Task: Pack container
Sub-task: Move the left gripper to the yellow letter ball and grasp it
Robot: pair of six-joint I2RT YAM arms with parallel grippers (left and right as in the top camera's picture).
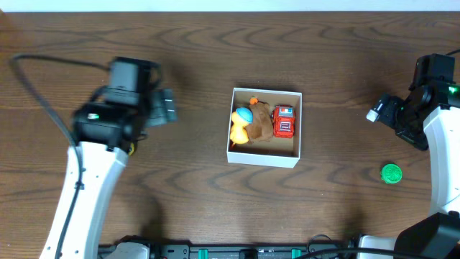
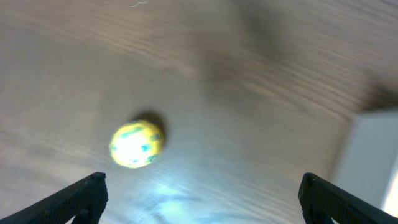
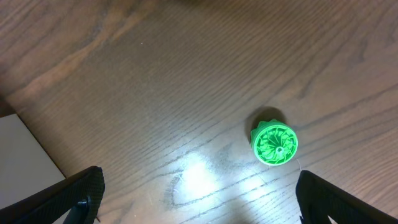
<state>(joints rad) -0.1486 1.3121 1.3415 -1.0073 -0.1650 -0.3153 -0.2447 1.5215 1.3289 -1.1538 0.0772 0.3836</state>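
The container, a shallow white-walled box with a tan inside, sits mid-table. It holds a red toy car and a brown, yellow and blue toy. A green round toy lies on the table at the right and also shows in the right wrist view. A yellow ball with green dots lies on the table in the left wrist view. My left gripper is open and empty above the table, near the ball. My right gripper is open and empty, with the green toy ahead of it to the right.
The container's white wall shows at the right edge of the left wrist view and at the left edge of the right wrist view. The left arm covers the ball's spot from overhead. The table is dark wood.
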